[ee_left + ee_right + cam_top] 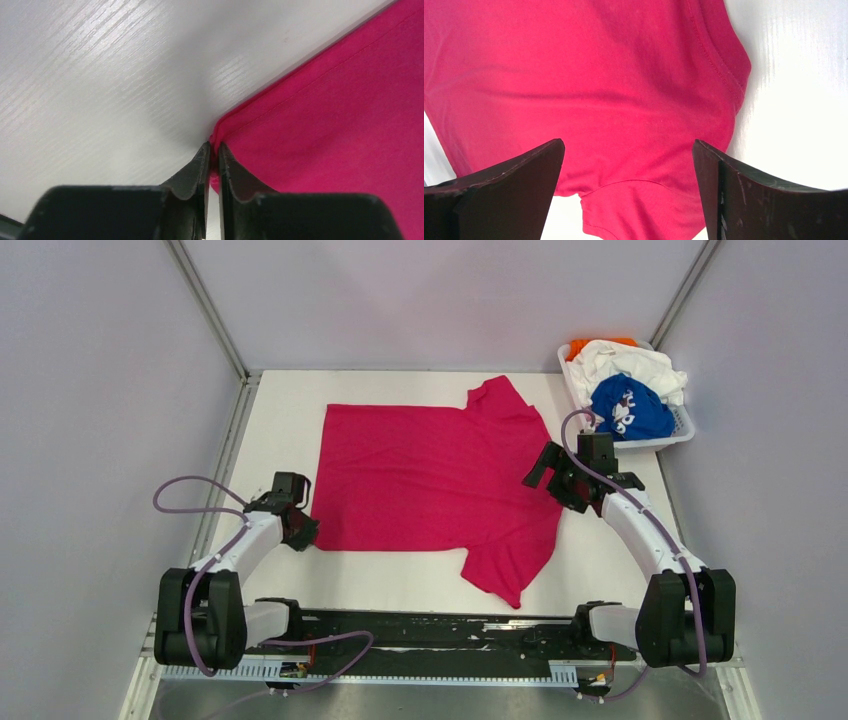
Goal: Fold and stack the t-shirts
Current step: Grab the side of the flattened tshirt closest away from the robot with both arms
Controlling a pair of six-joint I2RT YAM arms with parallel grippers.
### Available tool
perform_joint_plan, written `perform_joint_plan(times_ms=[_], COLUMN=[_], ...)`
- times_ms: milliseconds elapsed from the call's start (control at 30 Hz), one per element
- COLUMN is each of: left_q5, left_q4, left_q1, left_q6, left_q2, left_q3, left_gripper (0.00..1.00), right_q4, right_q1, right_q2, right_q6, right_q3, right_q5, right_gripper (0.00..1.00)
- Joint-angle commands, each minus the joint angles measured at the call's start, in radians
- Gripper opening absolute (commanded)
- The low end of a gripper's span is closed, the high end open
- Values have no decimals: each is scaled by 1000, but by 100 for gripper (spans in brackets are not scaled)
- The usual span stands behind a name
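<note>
The magenta-pink t-shirt [430,475] lies spread flat on the white table, hem to the left, sleeves at the back and front right. My left gripper [300,532] is shut on its near-left hem corner, and the left wrist view shows the pink cloth [325,125] pinched between the jaws of that gripper [213,146]. My right gripper [540,472] is open, hovering over the shirt's right edge near the collar; it also shows in the right wrist view [628,145], above the pink cloth [589,75]. The blue [628,408], white [632,365] and orange [590,343] t-shirts lie heaped in the basket.
The white slotted basket [684,425] stands at the back right of the table. Grey walls close in the table on three sides. The black arm-base rail [430,635] runs along the near edge.
</note>
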State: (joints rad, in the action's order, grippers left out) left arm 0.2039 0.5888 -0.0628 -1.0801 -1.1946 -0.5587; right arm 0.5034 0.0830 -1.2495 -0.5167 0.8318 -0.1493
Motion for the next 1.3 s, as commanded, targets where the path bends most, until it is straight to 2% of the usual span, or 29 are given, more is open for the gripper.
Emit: perform_joint_plan(times_ms=[0,33,300,400,567,733,933,1100,1267], left_q5=[12,11,84,96,117,88,59,44,44], left_q4=[-26,-20,55,66,72,60,42,38,48], left_q1=[7,7,8,9,8,9,9,8,8], left_q6=[-22,-21,3,17,62,74,75,77,77], left_q2=[-53,-54,45,44,11,10,31,37,59], left_q3=[10,8,-14,-23,-55,-66,-42,-30,-25], left_gripper=[6,0,0,0,0,0,0,0,0], right_q4=[8,13,122,205,306,399,474,454,371], right_q1=[4,4,40,140,382,586,765,807,807], right_q2=[11,13,45,62,80,105,78,17,-20], right_q6=[18,20,23,23,-43,-86,-188,-274,-310], right_q3=[22,23,49,61,53,25,-47,-111,-144], right_q5=[15,14,15,51,72,10,8,92,137], right_gripper=[100,100,100,100,95,84,65,50,41])
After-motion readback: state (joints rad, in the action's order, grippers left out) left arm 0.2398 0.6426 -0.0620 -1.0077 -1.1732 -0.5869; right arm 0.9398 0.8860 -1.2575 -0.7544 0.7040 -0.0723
